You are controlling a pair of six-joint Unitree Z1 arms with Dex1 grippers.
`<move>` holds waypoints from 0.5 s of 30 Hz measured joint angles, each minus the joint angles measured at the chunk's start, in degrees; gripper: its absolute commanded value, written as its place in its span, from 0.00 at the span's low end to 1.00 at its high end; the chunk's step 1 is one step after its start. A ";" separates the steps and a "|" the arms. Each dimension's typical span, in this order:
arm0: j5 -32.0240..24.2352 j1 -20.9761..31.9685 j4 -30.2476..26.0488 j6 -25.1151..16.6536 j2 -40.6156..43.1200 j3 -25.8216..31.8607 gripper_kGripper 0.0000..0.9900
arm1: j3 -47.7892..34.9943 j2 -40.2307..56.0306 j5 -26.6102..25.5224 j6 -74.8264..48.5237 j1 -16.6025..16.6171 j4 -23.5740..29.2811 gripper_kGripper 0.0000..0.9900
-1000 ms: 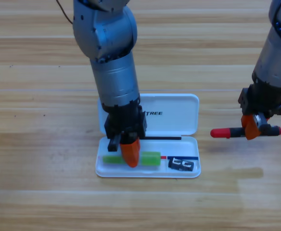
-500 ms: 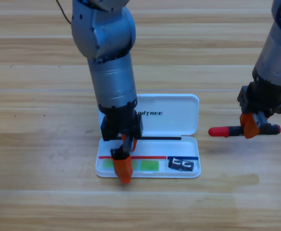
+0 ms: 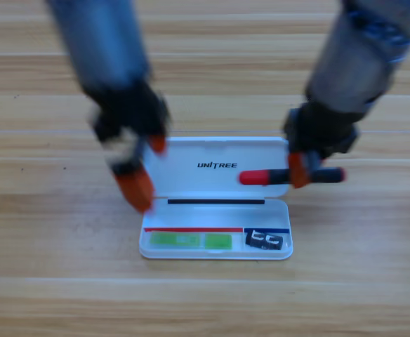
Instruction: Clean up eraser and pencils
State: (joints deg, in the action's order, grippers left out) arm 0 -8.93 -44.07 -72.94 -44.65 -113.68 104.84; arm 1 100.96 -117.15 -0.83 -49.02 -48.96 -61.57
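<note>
Right gripper (image 3: pixel 300 170) clenched on red pencil (image 3: pixel 289 176) over white case (image 3: pixel 283 156) lid printed "UNITREE". Left gripper (image 3: pixel 140 177) beside case, seemingly spread, blurred. Green eraser (image 3: pixel 190 241) in tray.

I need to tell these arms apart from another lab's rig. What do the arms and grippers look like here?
Both arms are built from rounded grey cylindrical segments coming in from the top edge. Each ends in a black wrist block carrying two orange jaws: the left gripper shows one long tapered orange jaw and a shorter one; the right gripper shows a stubby orange jaw. No cables or markings can be made out.
</note>
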 measured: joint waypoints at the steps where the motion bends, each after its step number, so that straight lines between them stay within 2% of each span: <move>1: 0.43 0.38 -0.05 0.00 3.48 -0.49 1.00 | 1.40 -1.04 0.58 0.41 -0.75 -0.14 0.00; 5: 0.91 4.69 -0.05 -0.52 17.11 -3.66 1.00 | 6.51 -6.46 1.14 1.02 -3.18 -0.65 0.00; 8: 0.91 9.72 -0.07 -2.48 22.99 -5.19 1.00 | 10.02 -10.33 1.66 1.74 -4.18 -0.81 0.00; 11: 0.91 13.91 0.10 -2.96 24.92 -6.93 1.00 | 12.80 -13.41 2.30 2.23 -4.68 -0.87 0.00; 15: 0.90 16.52 3.31 -3.25 25.10 -10.97 1.00 | 14.48 -16.05 3.15 2.31 -5.04 -0.87 0.00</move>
State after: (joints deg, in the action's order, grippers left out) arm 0 -8.02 -27.55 -69.62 -47.90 -88.58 93.87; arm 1 115.43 -133.19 2.32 -46.71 -54.00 -62.44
